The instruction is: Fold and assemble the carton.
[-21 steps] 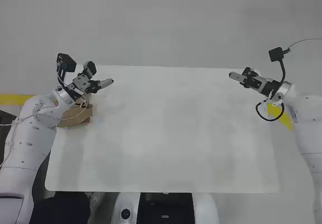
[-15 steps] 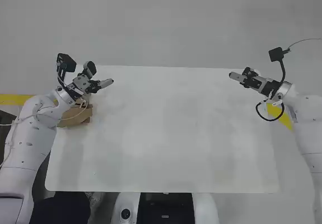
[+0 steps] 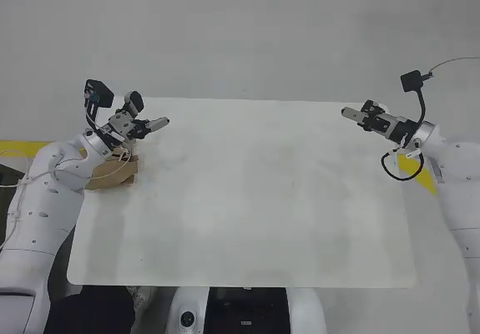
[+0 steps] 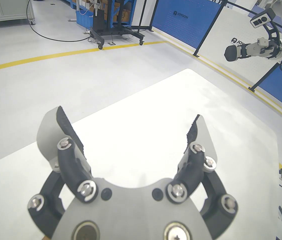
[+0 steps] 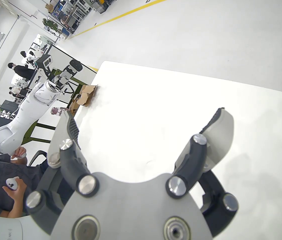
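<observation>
White table (image 3: 240, 217) with the near and middle of its surface bare. The carton (image 3: 114, 174), brown cardboard, lies at the table's left edge, about midway from near to far, partly covered from above by the left arm's forearm; from the right wrist view the carton (image 5: 86, 94) sits right at that edge, and how far its flaps are folded cannot be told. Beyond it, over the far left corner, the left gripper (image 3: 149, 113) hangs above the table with its jaws spread wide and nothing between them, as its own view confirms (image 4: 129, 123). At the far right corner, well apart from the carton, the right gripper (image 3: 352, 113) is likewise spread and empty (image 5: 143, 118). Judged from this layout, folding has not begun, and the step in hand is fetching the carton. To do it well, the left gripper would draw back toward the near side and come down on a free cardboard edge, not the middle of a panel. It would then slide the carton toward the table's centre, where both arms can reach it. A grip on one loose flap alone risks tearing or bending it.
</observation>
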Controlling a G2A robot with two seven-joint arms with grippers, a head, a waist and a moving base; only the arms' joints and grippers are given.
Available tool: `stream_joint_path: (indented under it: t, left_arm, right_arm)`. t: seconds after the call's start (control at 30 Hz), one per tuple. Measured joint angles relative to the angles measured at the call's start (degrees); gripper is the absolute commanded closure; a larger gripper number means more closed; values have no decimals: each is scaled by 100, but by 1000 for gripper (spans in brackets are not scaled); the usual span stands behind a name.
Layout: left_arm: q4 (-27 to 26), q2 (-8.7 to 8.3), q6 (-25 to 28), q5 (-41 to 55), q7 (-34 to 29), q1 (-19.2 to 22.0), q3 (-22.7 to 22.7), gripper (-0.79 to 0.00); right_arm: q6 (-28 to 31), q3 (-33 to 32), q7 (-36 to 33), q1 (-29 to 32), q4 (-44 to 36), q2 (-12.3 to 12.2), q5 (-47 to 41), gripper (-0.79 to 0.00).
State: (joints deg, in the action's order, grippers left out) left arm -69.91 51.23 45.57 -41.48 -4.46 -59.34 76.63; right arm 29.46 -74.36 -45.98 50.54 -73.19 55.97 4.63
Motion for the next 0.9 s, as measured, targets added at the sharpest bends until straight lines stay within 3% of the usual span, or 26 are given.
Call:
stream_joint_path:
  t: [0.37,0.5,0.7,0.9]
  left_arm:
    - [-16,4,14,201,-134,-59,-8,-785]
    - [101,-16,108,1579,-1128,-64,30,-785]
    - [126,-128,-483,3743,-3103,62,294,-785]
    - [310,-219,-914,5396,-4478,35,606,-785]
  right_arm:
    - [0,0,0,0,0,0,0,-785]
    - [0,0,0,0,0,0,0,-785]
    - [0,0,0,0,0,0,0,-785]
    - [0,0,0,0,0,0,0,-785]
